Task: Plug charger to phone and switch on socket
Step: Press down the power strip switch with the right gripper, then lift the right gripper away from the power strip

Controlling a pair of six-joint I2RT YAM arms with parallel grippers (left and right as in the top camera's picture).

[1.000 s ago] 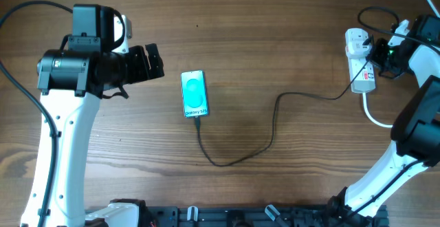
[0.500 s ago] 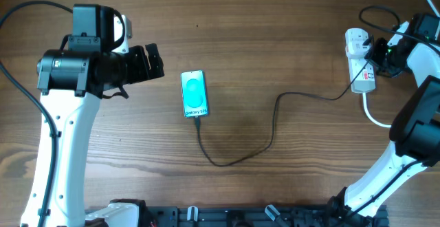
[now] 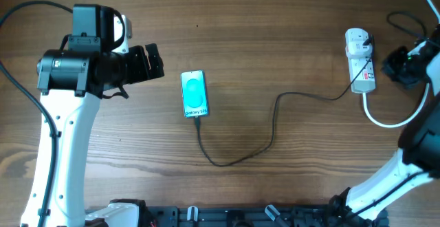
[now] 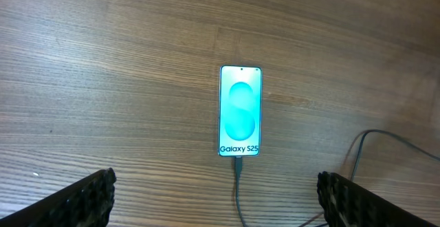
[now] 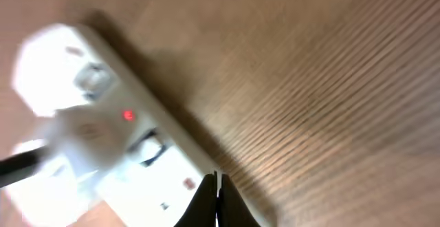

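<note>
My right gripper (image 3: pixel 390 67), fingers pinched shut on nothing, hangs just right of the socket (image 3: pixel 360 69), whose long axis runs front to back; clearly the nearer arm.

surface: brown wood-grain tabletop (image 3: pixel 289 34), fills every view | grain: long pale and darker streaks beneath the left end effector (image 4: pixel 216 210) | light: even, soft faint shadows | edge: black rail (image 3: pixel 227 215) along its near side
</note>
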